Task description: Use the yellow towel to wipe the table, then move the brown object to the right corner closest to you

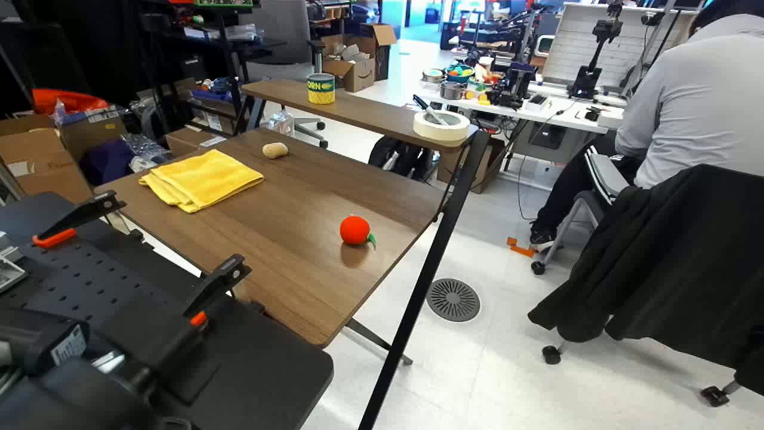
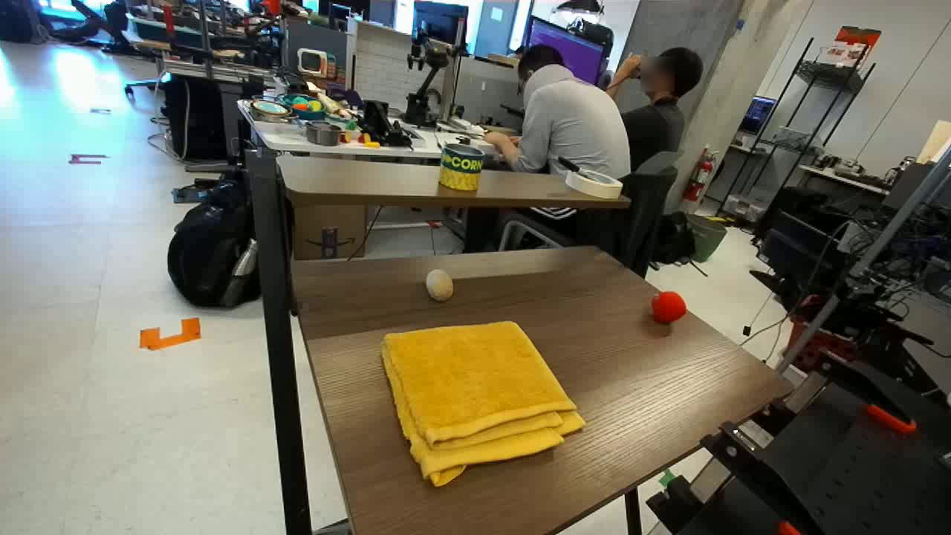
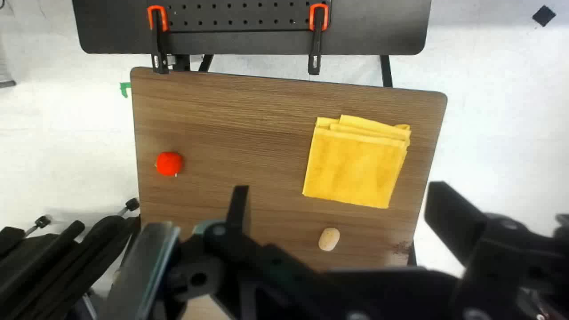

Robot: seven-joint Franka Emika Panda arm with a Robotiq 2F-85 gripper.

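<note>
Gripper (image 3: 339, 195) spread wide, nothing held. Yellow towel (image 3: 355, 164) folded on table (image 3: 222, 124); brown object (image 3: 329, 239) seen near it, not touching. Risk: brown object could be rolled off if swept mid-wipe; towel could be unfolded if only top layer pinched.

You have broad bare table (image 3: 249, 142) between the red ball (image 3: 169, 164) and the yellow towel (image 3: 355, 166) and a narrower gap between it and the brown object (image 3: 329, 239), but a raised shelf (image 2: 356, 183) bearing a can (image 2: 461, 169) and tape roll (image 2: 594, 188) blocks you along one side, and two clamps (image 3: 316, 44) jut toward the opposite edge.
</note>
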